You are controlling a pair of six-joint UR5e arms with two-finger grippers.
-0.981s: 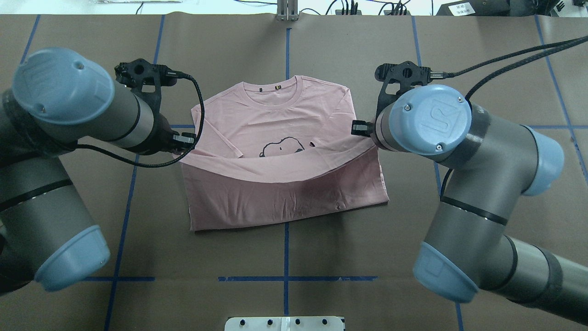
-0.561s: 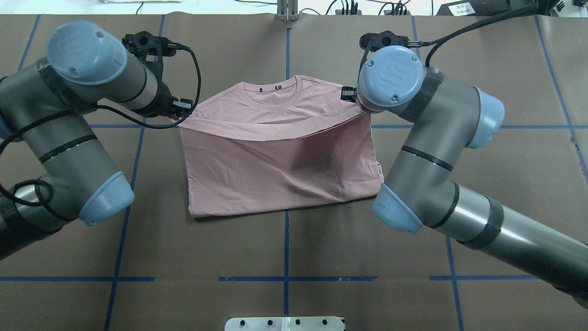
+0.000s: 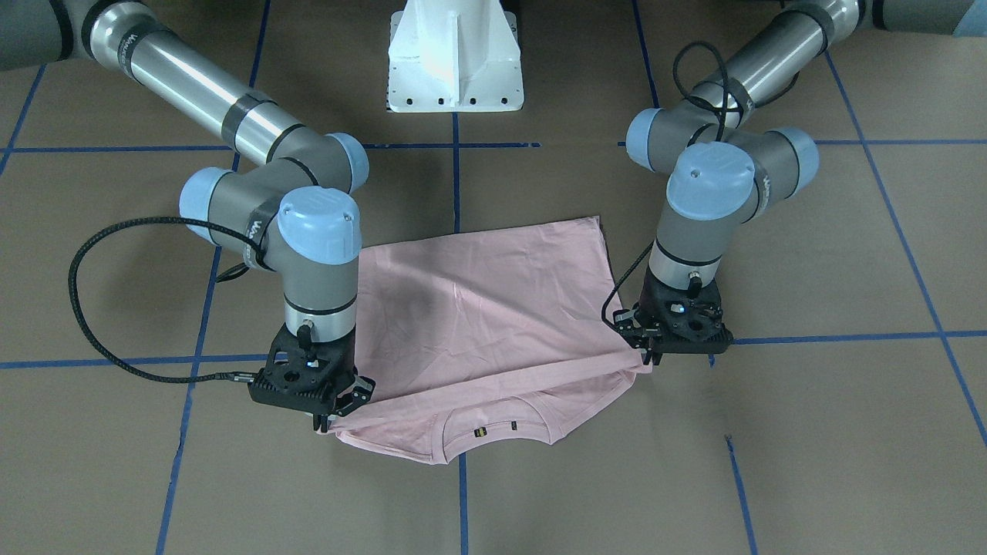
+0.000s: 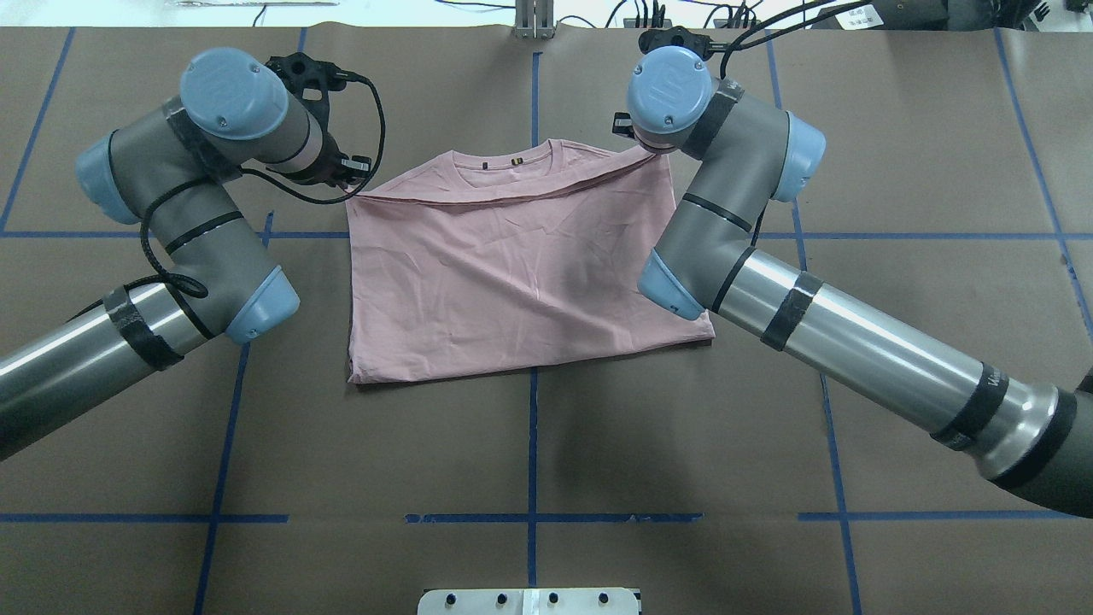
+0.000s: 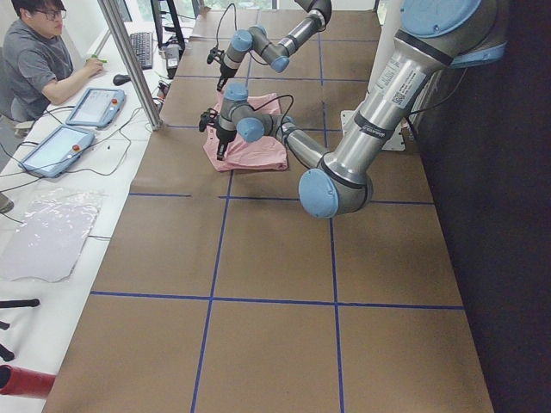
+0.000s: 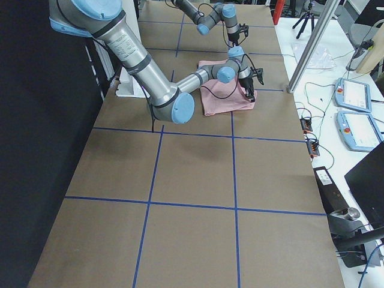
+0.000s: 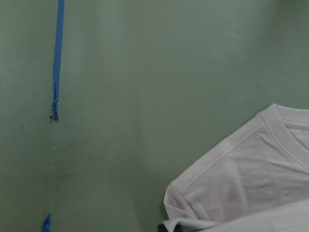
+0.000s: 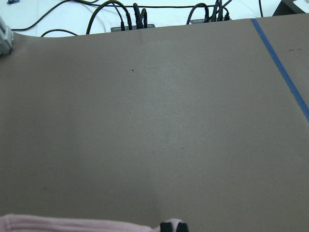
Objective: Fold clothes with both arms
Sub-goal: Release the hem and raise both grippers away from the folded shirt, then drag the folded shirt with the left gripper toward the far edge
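Observation:
The pale pink T-shirt point(image 4: 512, 273) lies on the brown table, its lower half folded over so the plain back faces up. The dog print is hidden under that layer. The collar point(image 4: 512, 162) shows at the far edge, also in the front-facing view point(image 3: 493, 432). My left gripper point(image 4: 350, 184) is shut on the folded hem's left corner, seen in the front-facing view point(image 3: 651, 358). My right gripper point(image 4: 636, 149) is shut on the right corner, near the shoulder point(image 3: 328, 420). The left wrist view shows the shirt's shoulder point(image 7: 251, 179). The right wrist view shows a pink edge point(image 8: 72, 223).
The white pedestal base point(image 3: 455, 54) stands on the robot's side of the table. Blue tape lines point(image 4: 531, 444) cross the brown table. A metal post point(image 4: 531, 21) and cables point(image 4: 649, 13) sit at the far edge. An operator point(image 5: 43, 60) sits at a desk beyond.
Both grippers carried the hem away from the robot toward the collar. The folded layer now covers the dog print and reaches near the neckline.

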